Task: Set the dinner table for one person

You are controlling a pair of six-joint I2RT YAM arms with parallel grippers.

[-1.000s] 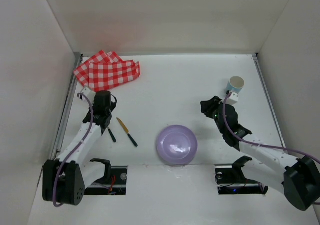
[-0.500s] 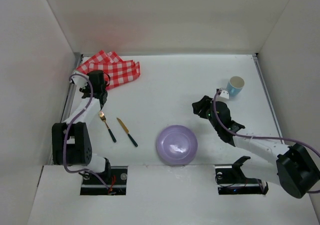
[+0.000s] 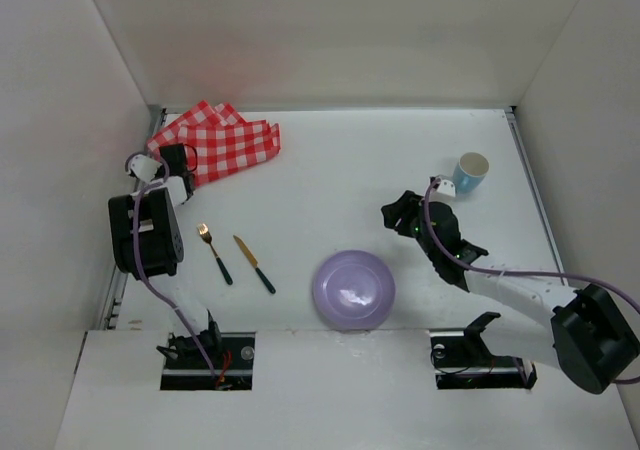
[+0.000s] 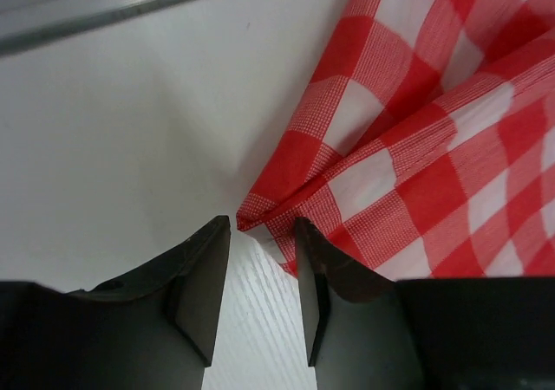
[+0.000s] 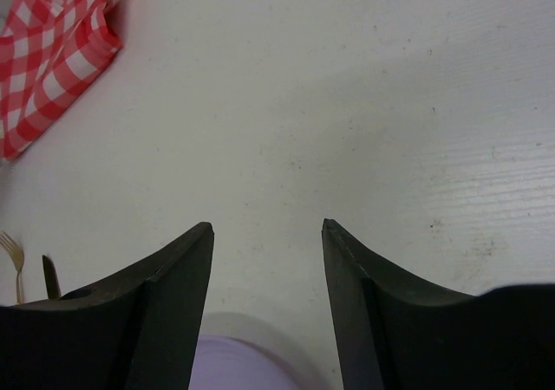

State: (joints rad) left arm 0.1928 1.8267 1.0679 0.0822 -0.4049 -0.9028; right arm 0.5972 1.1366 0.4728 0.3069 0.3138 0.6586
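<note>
Left arm: folded back on itself along the left edge of the overhead view, the elbow low and the wrist reaching up toward the upper left of the frame. My left claw (image 4: 263, 225) points at the near corner of the checkered cloth (image 3: 225, 145). Its 2 fingers (image 4: 204, 277) stand part open with a narrow gap. In the wrist view the cloth corner lies right at the mouth of that gap. The fingers are not closed on it, and I cannot tell whether either one touches it.

Right arm: stretched from the lower right toward the middle of the overhead view, the wrist low. My right claw (image 5: 267, 227) is part open and holds nothing, with only bare tabletop between its fingers.

The dinner table (image 3: 340, 160) fills the middle of the overhead view. On it, 1 purple plate (image 3: 353, 290) sits at lower centre. A fork (image 3: 213, 250) and a knife (image 3: 254, 263) lie side by side to its left, apart from each other. A cup (image 3: 469, 170) stands at the right.
</note>
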